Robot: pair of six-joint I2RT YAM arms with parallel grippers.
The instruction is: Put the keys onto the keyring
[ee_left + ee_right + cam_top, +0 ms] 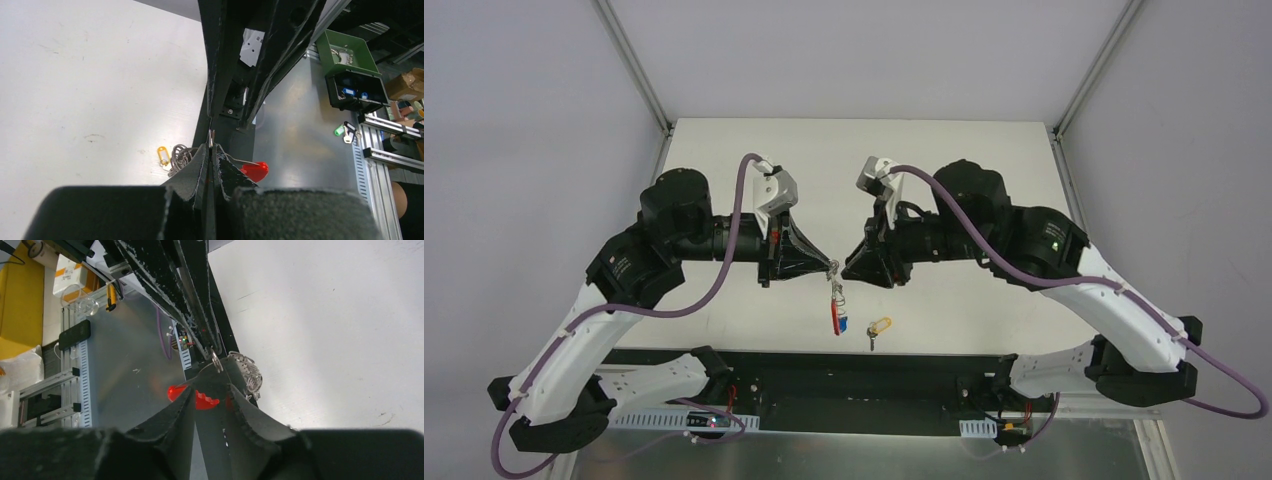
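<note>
A view from above shows a white table (984, 160) inside a pale grey booth, with plain wall panels on three sides and slim aluminium posts (634, 65) running up from the far corners. The table top is matte, with a few faint scuffs and small dark marks. A black bar (854, 375) along the near edge carries the two arm bases, and purple cables (724, 270) loop along both arms.

The arms reach toward each other above the near middle of the table, so their tips almost meet. The left claw (824, 266) is closed, pinching the thin silver ring at the top of the keyring (836, 305). The keyring hangs from that grip, with its chain, red curved strap and small blue tag dangling toward the table. The right claw (852, 266) faces it, just beside the ring. Its fingers are slightly parted, and the red strap shows through the gap between them. Nothing can be seen clamped in it.

The key (879, 328), a small silver one with a yellow tag on its ring, lies flat on the table. It is just to the right of the hanging blue tag, near the front edge and apart from both claws.

The wrist cameras look past the table edge to a grey metal floor plate (300, 145), a green box (350, 52) and slotted aluminium rails (50, 385). A yellow surface (20, 300) and some clutter sit farther off.
</note>
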